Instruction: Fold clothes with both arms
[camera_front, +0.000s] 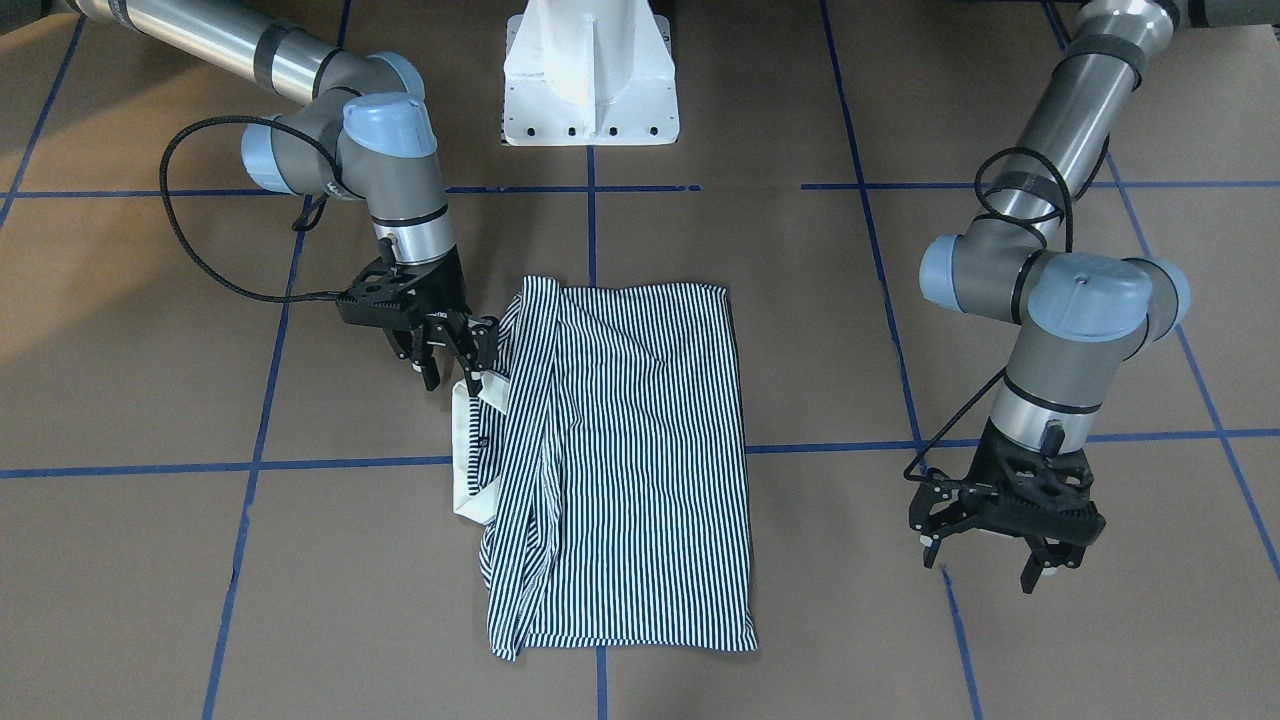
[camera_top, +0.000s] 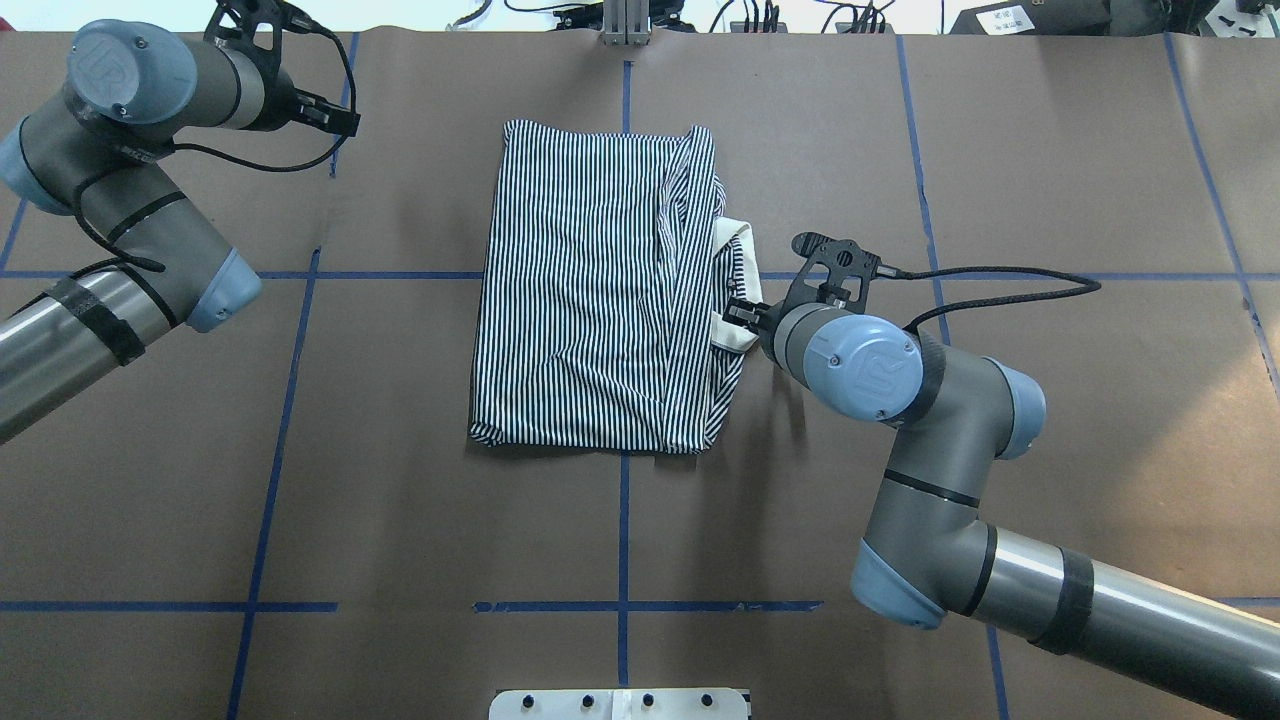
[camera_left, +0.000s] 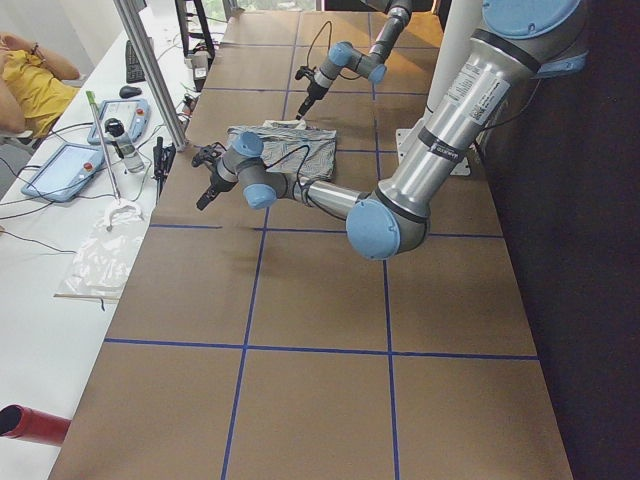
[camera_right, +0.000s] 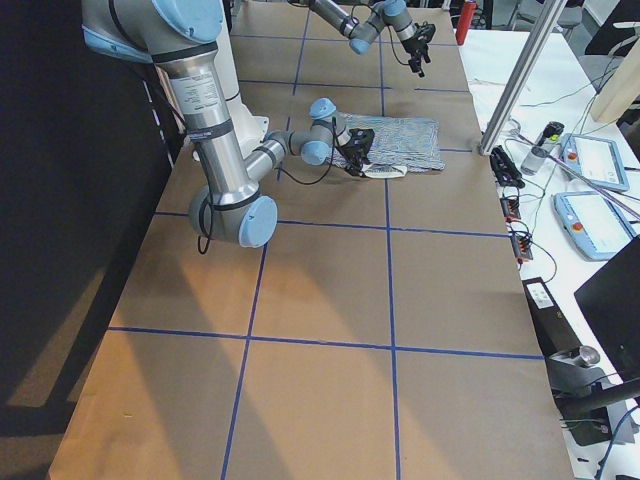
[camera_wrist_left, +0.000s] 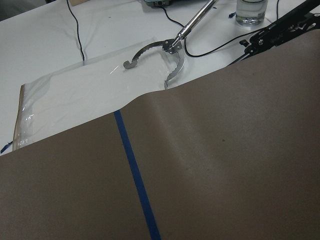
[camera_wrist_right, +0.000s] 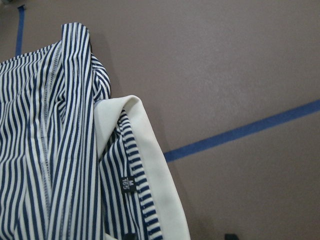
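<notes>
**Close squarely on collar**

The polo shirt (camera_front: 640, 450) lies part-folded on the bench (camera_front: 150, 560), collar (camera_wrist_right: 150, 165) at its right edge. There the right gripper (camera_front: 452, 368) hovers, fingers spread. The left gripper (camera_front: 985, 560), spread too, hangs well apart. Likely best: pinch every layer before lifting.

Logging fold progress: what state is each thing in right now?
Shirt, folded to a rough rectangle, lying wrinkled on the table.
Collar, sticking out past the shirt's edge on the robot's right.
Right gripper, open, low at the collar.
Left gripper, open, over bare table, clear of the shirt.
</notes>
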